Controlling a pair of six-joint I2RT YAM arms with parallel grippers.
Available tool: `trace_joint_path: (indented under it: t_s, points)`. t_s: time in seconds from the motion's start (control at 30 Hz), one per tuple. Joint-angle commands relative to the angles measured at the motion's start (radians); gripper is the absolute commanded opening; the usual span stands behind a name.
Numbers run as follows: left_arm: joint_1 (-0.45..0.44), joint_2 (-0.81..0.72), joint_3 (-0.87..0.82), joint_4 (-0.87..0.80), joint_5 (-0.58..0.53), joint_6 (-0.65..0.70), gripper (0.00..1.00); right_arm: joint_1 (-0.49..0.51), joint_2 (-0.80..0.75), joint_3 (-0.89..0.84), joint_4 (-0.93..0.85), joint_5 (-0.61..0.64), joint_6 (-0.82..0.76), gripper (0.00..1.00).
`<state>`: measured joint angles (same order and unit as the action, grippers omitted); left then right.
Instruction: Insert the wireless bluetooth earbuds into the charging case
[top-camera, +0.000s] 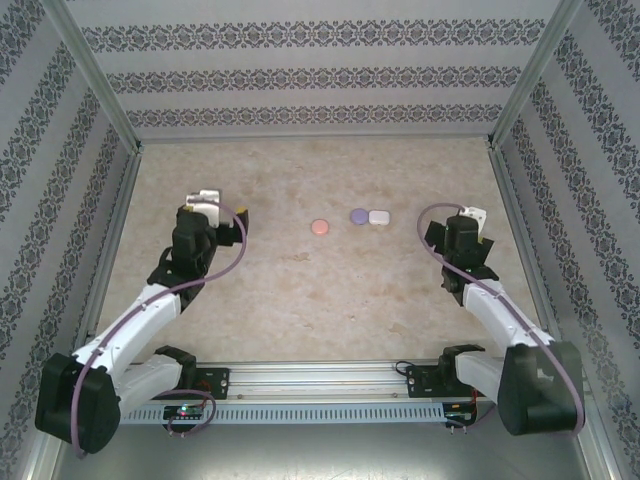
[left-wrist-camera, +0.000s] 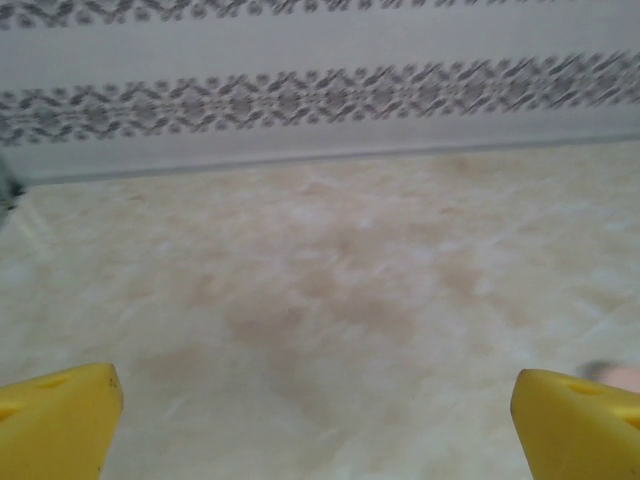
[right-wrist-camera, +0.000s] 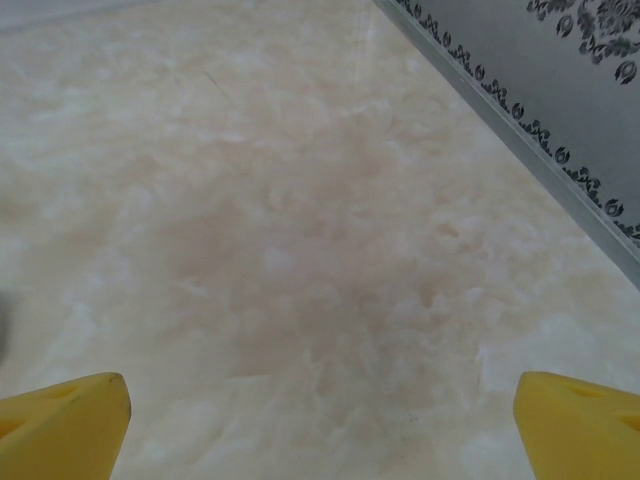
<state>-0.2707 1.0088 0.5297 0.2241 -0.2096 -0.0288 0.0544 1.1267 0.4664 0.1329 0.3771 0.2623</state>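
Bolted along the near edge of the table (top-camera: 300, 300), two arm bases (top-camera: 150, 375) are seen, with both arms reached toward the middle. At the left, the left gripper (top-camera: 206, 203) is held over bare table, its yellow fingers (left-wrist-camera: 60, 425) spread wide with nothing between them. Toward the centre, three charging cases are laid in a short row: a pink case (top-camera: 320, 227), then nearby a purple case (top-camera: 359, 215), apparently touched by a white case (top-camera: 378, 216). The earbuds are too small to be made out. At the right, the right gripper (top-camera: 472, 213) is likewise opened wide and empty. Both are judged to be set aside so that the cases are left free for approach. A pale, marbled beige surface is enclosed by grey walls (top-camera: 320, 75) papered in ornamental bands and framed by metal rails (top-camera: 130, 150).
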Motion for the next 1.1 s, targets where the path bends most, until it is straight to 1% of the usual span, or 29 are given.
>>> trace_joint_path:
  t_s: [0.0, 0.07, 0.13, 0.17, 0.2, 0.23, 0.27, 0.3, 0.37, 0.4, 0.43, 0.47, 0.5, 0.53, 0.57, 0.6, 0.63, 0.87, 0.97, 1.07]
  points:
    - [0.041, 0.004, -0.104, 0.193, -0.075, 0.095, 0.99, -0.005, 0.066, -0.037, 0.315, 0.037, -0.099, 0.98]
    - [0.063, 0.065, -0.149, 0.294, -0.072, 0.098, 0.99, -0.003, 0.115, -0.063, 0.406, 0.013, -0.126, 0.98]
    - [0.083, 0.165, -0.177, 0.435, -0.046, 0.102, 0.99, -0.003, 0.174, -0.097, 0.550, -0.010, -0.141, 0.98]
    - [0.094, 0.230, -0.182, 0.504, -0.026, 0.111, 0.99, -0.001, 0.183, -0.096, 0.570, -0.033, -0.159, 0.98]
    - [0.098, 0.282, -0.169, 0.522, -0.016, 0.139, 0.99, -0.003, 0.196, -0.098, 0.603, -0.066, -0.177, 0.98]
    - [0.119, 0.335, -0.149, 0.525, 0.014, 0.137, 0.99, 0.000, 0.222, -0.101, 0.657, -0.094, -0.197, 0.98]
    - [0.144, 0.367, -0.121, 0.478, 0.074, 0.123, 0.99, -0.001, 0.248, -0.098, 0.662, -0.131, -0.208, 0.98]
    - [0.160, 0.401, -0.138, 0.538, 0.118, 0.122, 1.00, -0.001, 0.283, -0.110, 0.719, -0.156, -0.216, 0.98]
    - [0.197, 0.477, -0.200, 0.710, 0.166, 0.097, 0.99, 0.003, 0.370, -0.156, 0.863, -0.188, -0.233, 0.98]
    - [0.226, 0.501, -0.208, 0.729, 0.207, 0.075, 0.99, 0.005, 0.401, -0.163, 0.926, -0.200, -0.239, 0.98]
    - [0.244, 0.534, -0.198, 0.739, 0.249, 0.067, 0.99, 0.005, 0.393, -0.146, 0.883, -0.229, -0.250, 0.98]
    - [0.250, 0.558, -0.181, 0.745, 0.272, 0.069, 0.99, 0.003, 0.373, -0.129, 0.795, -0.259, -0.258, 0.98]
    - [0.265, 0.547, -0.142, 0.649, 0.297, 0.060, 0.99, -0.010, 0.381, -0.089, 0.770, -0.289, -0.250, 0.98]
    - [0.282, 0.548, -0.127, 0.620, 0.330, 0.050, 0.99, -0.027, 0.396, -0.084, 0.787, -0.305, -0.226, 0.98]
    - [0.296, 0.557, -0.129, 0.639, 0.349, 0.038, 0.99, -0.045, 0.390, -0.081, 0.771, -0.334, -0.219, 0.98]
    - [0.301, 0.550, -0.115, 0.596, 0.347, 0.034, 1.00, -0.044, 0.382, -0.075, 0.742, -0.333, -0.224, 0.98]
    - [0.301, 0.557, -0.120, 0.621, 0.342, 0.031, 0.99, -0.041, 0.382, -0.077, 0.753, -0.328, -0.229, 0.98]
    - [0.302, 0.556, -0.114, 0.609, 0.334, 0.029, 0.99, -0.014, 0.379, -0.088, 0.768, -0.290, -0.248, 0.98]
    - [0.302, 0.555, -0.112, 0.600, 0.332, 0.029, 1.00, -0.037, 0.386, -0.070, 0.741, -0.342, -0.233, 0.98]
    - [0.300, 0.557, -0.107, 0.593, 0.316, 0.026, 0.99, -0.041, 0.388, -0.066, 0.736, -0.348, -0.232, 0.98]
